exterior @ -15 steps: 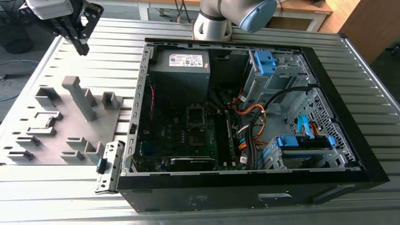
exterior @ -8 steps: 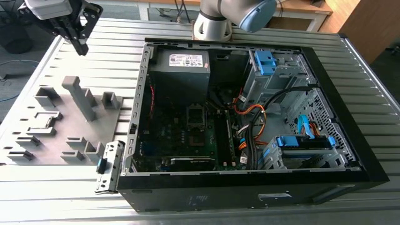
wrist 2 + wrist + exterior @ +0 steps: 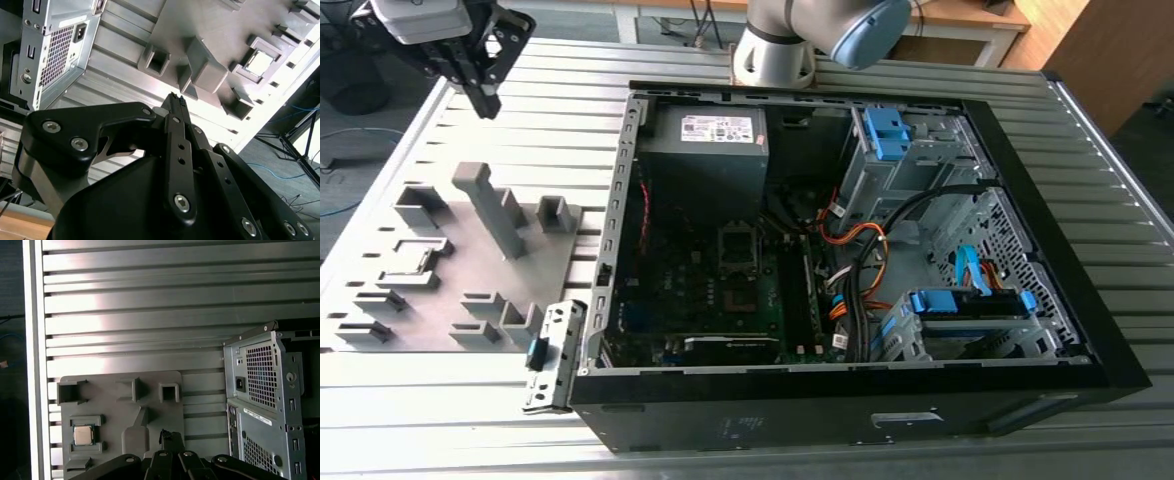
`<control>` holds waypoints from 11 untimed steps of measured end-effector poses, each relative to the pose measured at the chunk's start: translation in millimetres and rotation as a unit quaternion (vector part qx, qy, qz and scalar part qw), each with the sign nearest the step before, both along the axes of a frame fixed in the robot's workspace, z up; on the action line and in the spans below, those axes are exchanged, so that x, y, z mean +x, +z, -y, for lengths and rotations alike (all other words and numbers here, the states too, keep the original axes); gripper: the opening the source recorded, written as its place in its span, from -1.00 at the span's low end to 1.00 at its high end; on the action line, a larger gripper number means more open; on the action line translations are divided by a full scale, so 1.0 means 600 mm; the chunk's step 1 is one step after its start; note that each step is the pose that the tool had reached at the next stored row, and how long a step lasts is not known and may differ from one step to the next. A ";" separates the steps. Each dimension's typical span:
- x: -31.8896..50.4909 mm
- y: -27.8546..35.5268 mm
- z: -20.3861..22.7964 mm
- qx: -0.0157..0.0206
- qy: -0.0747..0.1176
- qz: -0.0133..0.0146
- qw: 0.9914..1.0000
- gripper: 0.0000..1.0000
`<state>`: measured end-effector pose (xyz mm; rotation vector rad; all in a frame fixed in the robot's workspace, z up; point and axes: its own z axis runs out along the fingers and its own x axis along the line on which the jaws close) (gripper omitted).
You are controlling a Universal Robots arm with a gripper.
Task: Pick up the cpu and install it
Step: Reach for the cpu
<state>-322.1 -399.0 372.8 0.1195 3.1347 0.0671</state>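
**Over the table's far corner, nothing pinched, chip in its pocket**

Above the slatted table (image 3: 520, 130), just off the far edge of the grey fixture plate (image 3: 454, 255), my gripper (image 3: 483, 100) hangs well clear of everything. My fingers (image 3: 176, 115) are pressed together with nothing between them. The cpu (image 3: 83, 435) lies flat, pale face up, in a square pocket (image 3: 85, 419) of the plate. That pocket is near the plate's edge farthest from the computer case (image 3: 854, 250). In the second wrist view the cpu (image 3: 261, 62) shows as a bright square, apart from my fingertips.

As I judge it, the trouble starts with my fingers being shut. Brought down like this, they would land on the metal face instead of around it, and could scratch it or press it hard into the pocket. The pocket walls hug the chip, so there is little edge to grip. A shallow or off-centre pinch could tip it or let it drop. The upright blocks (image 3: 491, 210) stand near that pocket and could catch my linkage on a slanted approach.

Inside the case, the socket frame (image 3: 738, 245) sits on the board with the orange cables (image 3: 861, 240) not far off. A chip held crooked could seat wrongly there
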 end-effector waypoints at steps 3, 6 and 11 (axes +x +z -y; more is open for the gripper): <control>-0.006 -0.001 -0.0001 0.000 0.000 0.000 1.000 -0.79; -0.018 -0.002 0.0000 0.000 0.000 0.000 1.000 -0.79; -0.041 -0.005 0.0000 0.000 0.000 0.000 1.000 -0.79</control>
